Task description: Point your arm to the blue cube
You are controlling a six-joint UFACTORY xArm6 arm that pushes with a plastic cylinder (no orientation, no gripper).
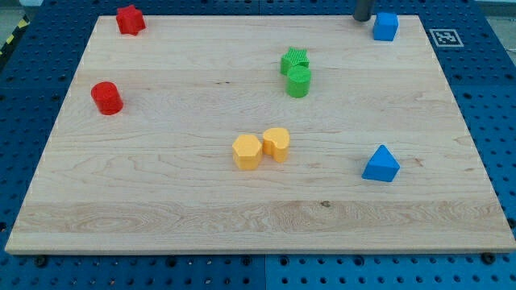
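A: Where is the blue cube (385,26)?
B: At the tabletop's (161,193) top right corner in the view. My tip (362,19) is just beside it, on its left.
A: Pincer state?
B: No pincer on this arm, only the rod.
A: Other blue?
B: A blue triangular block (380,164), well apart at lower right.

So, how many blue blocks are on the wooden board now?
2. The blue cube is at the view's top right, with my tip just to its left. The blue triangular block lies lower right. None seems hidden.
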